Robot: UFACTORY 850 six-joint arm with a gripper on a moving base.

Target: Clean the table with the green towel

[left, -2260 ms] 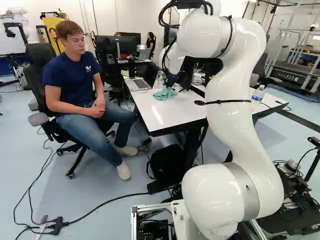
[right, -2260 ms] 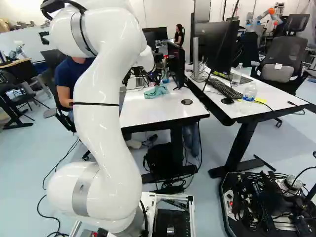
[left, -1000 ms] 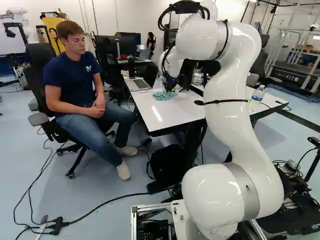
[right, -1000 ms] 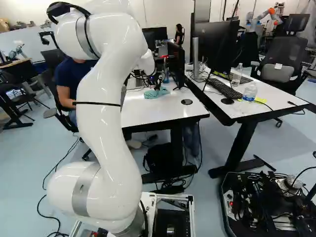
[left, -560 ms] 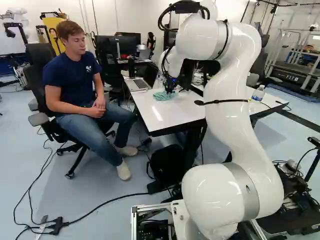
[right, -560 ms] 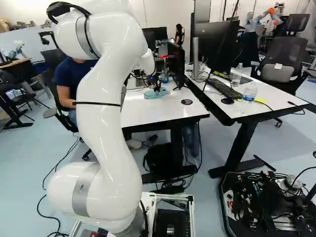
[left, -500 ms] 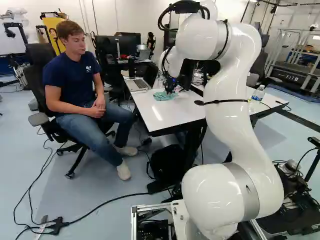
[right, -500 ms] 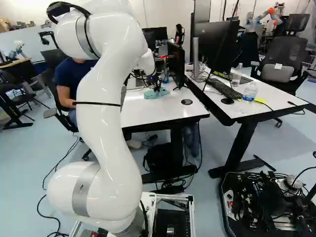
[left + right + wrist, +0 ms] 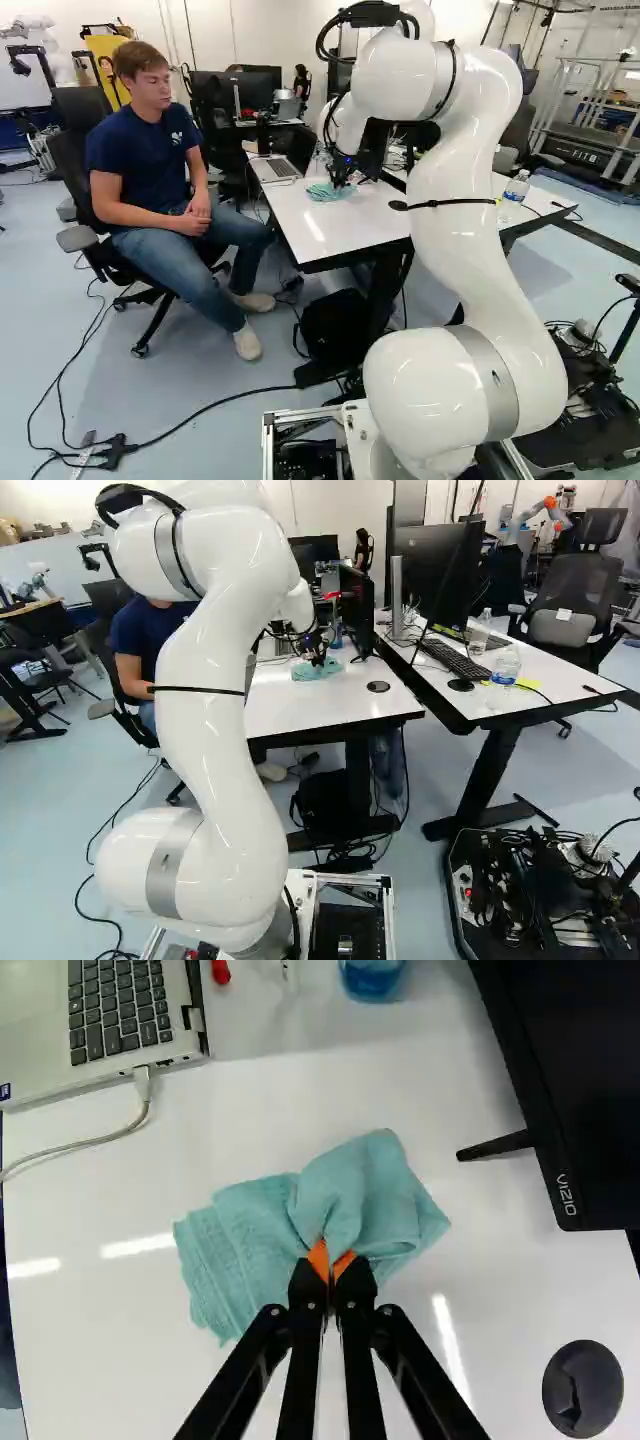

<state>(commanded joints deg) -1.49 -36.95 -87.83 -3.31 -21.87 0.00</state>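
Note:
In the right base view my gripper [image 9: 318, 662] is low over the white table [image 9: 320, 710], at the green towel [image 9: 303, 671]. Seen from the wrist, the gripper [image 9: 331, 1262] is shut on a bunched fold of the towel [image 9: 350, 1190], the orange pads close together at its near edge. The cloth lies crumpled on the white tabletop [image 9: 120, 1345], spreading ahead of the fingers and to both sides. Its underside is hidden.
Beyond the towel lie a laptop [image 9: 120, 1020] with its cable and a container of blue liquid [image 9: 372, 978]. A black monitor [image 9: 580, 1090] and a round black disc [image 9: 582, 1388] flank the other side. A seated person [image 9: 150, 180] is beside the table.
Since the earliest frames the arm has lowered the gripper, and the gripped towel has settled lower and flatter on the table. Over the last half second they shift only slightly. The base stays put.

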